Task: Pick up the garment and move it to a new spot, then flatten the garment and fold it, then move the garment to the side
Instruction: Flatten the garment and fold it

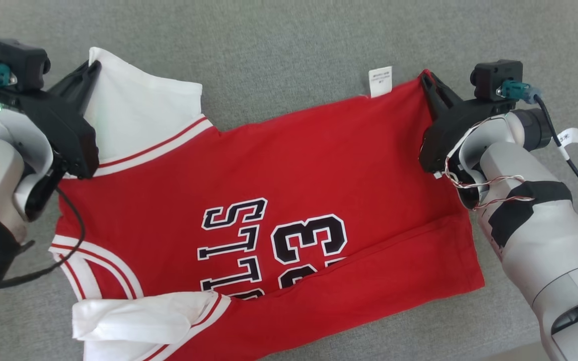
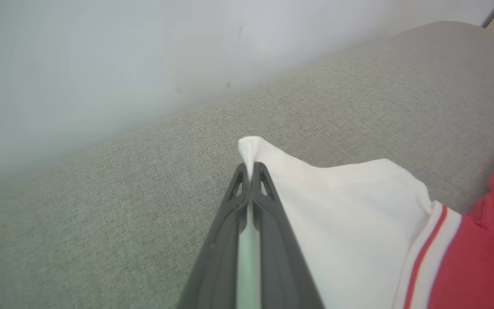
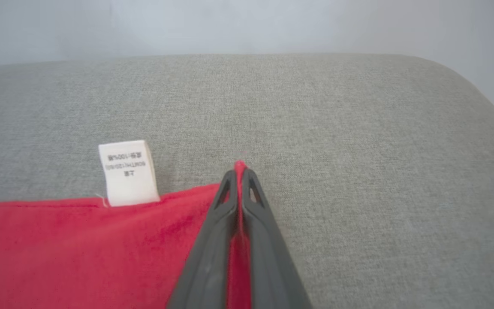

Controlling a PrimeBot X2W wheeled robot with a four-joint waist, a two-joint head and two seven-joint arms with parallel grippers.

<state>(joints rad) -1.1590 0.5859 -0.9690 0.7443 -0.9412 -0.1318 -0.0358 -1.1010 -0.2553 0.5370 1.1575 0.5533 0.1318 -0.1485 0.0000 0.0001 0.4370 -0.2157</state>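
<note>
Close to the robot, the near edge of the red shirt (image 1: 289,165) is messy. A white sleeve (image 1: 133,316) is bunched up there, and a red flap (image 1: 394,260) is folded over part of the number (image 1: 309,238). The shirt lies spread on the grey couch cushion (image 1: 289,40). At the far edge, the left claw (image 1: 93,66) is pinched tight on the tip of the other white sleeve (image 1: 138,110). The right claw (image 1: 426,76) is pinched tight on the far red corner, just beside the little white tag (image 1: 380,81).

What could go wrong? Each claw has only a tiny bit of cloth. If the arms pull apart too hard or lift too fast, a corner may slip out and that side would flop down. If one arm goes ahead of the other, the shirt may twist and get more wrinkles.

The head view shows most of the shirt and its messy near edge. The wrist views show something else: cloth poking out past the closed tips, white at the left claw and red at the right. They also show a pale wall (image 2: 101,51) behind the couch
</note>
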